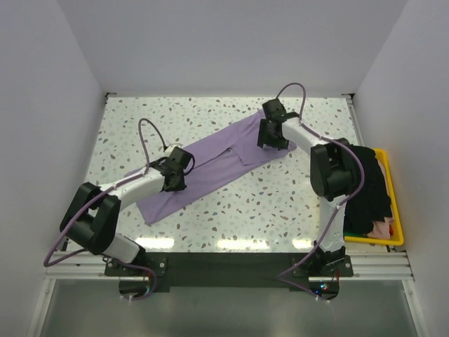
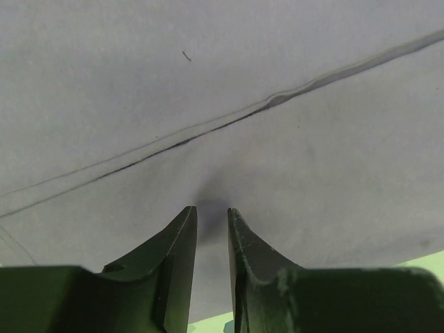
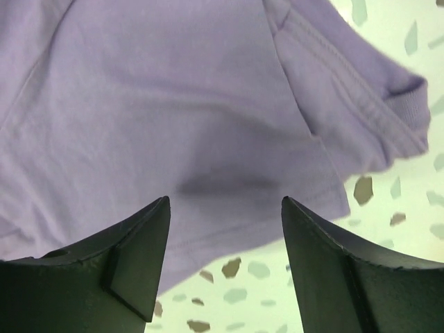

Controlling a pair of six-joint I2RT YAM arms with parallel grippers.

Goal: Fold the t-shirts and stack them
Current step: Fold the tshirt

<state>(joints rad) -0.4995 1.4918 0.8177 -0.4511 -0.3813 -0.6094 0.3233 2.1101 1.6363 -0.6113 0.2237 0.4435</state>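
**Setting:** robotics lab test cell.
**Evidence:**
- Plain white walls (image 1: pixel 42 105) close in three sides.
- The table (image 1: pixel 280 203) has a speckled terrazzo pattern.
- A left arm (image 1: pixel 140 186) and a right arm (image 1: pixel 330 168) are bolted to a metal rail (image 1: pixel 379 263) at the near edge.
- Purple cables (image 1: pixel 295 85) run exposed.
- A yellow bin (image 1: pixel 375 241) of clothes sits at right.
- A lavender t-shirt (image 1: pixel 217 161) is spread on the table.

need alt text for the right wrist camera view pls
The right gripper is open over a lavender t-shirt, with nothing between its two dark fingers. The shirt lies on a speckled table, and what looks like a hemmed sleeve is folded over at the upper right.
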